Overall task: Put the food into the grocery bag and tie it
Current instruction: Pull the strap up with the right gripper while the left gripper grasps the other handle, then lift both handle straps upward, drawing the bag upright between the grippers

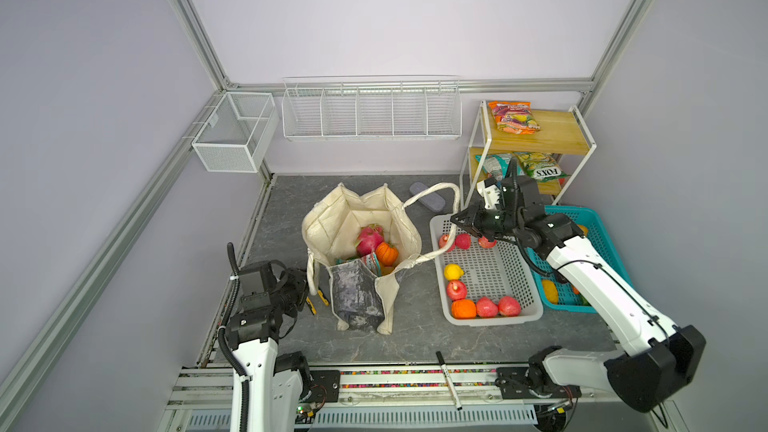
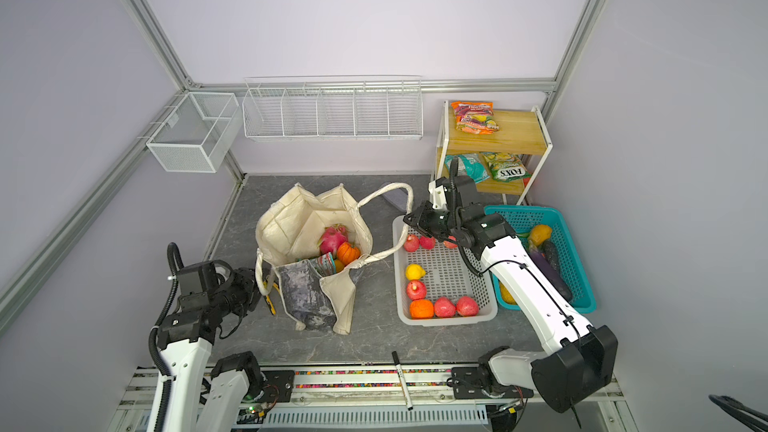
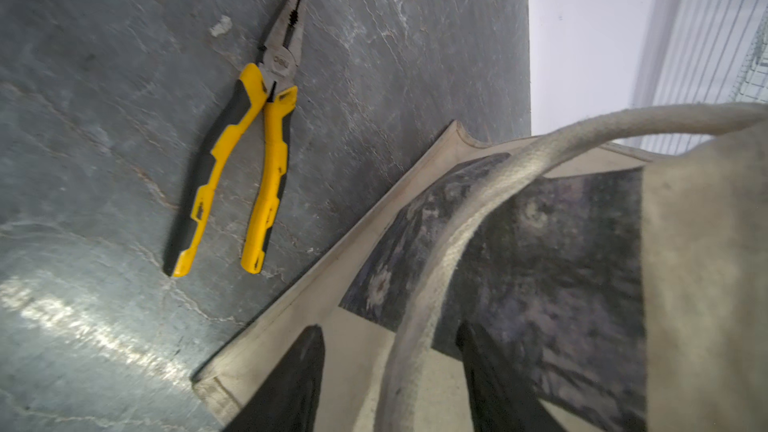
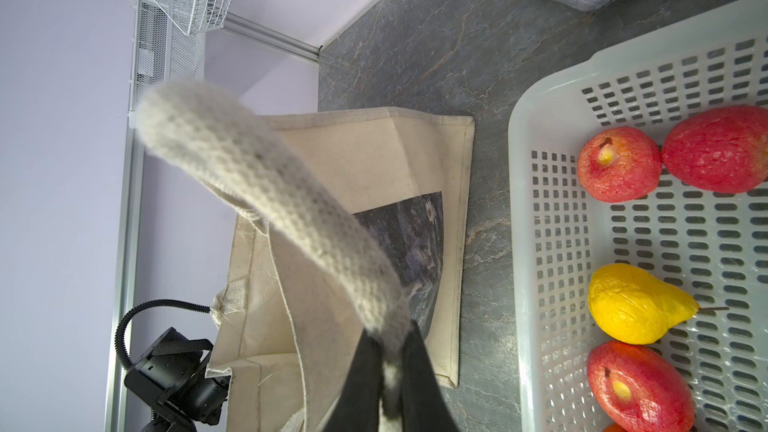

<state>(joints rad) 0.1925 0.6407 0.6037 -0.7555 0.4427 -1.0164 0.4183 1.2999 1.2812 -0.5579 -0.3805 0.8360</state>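
The cream grocery bag (image 1: pixel 353 218) (image 2: pixel 299 222) stands open mid-table, marbled panel (image 3: pixel 561 263) facing front. Food lies inside it: a pink dragon fruit (image 1: pixel 370 238) (image 2: pixel 332 238), a small orange pumpkin (image 1: pixel 387 253) and a teal packet (image 1: pixel 368 263). My right gripper (image 1: pixel 455 218) (image 4: pixel 388 334) is shut on one loop handle (image 4: pixel 291 201), holding it out over the white basket's corner. My left gripper (image 1: pixel 305 286) (image 3: pixel 388 328) is at the bag's left side. Its fingers (image 3: pixel 299 376) stand apart around the other handle (image 3: pixel 478 209), with gaps showing on both sides.
The white basket (image 1: pixel 494 320) (image 4: pixel 519 243) right of the bag holds red apples (image 1: pixel 486 307), an orange (image 1: pixel 463 308) and a yellow fruit (image 1: pixel 453 272). A teal basket (image 1: pixel 598 226) lies under my right arm. Yellow pliers (image 3: pixel 266 139) lie by the left gripper. A grey case (image 1: pixel 426 197) lies behind the bag.
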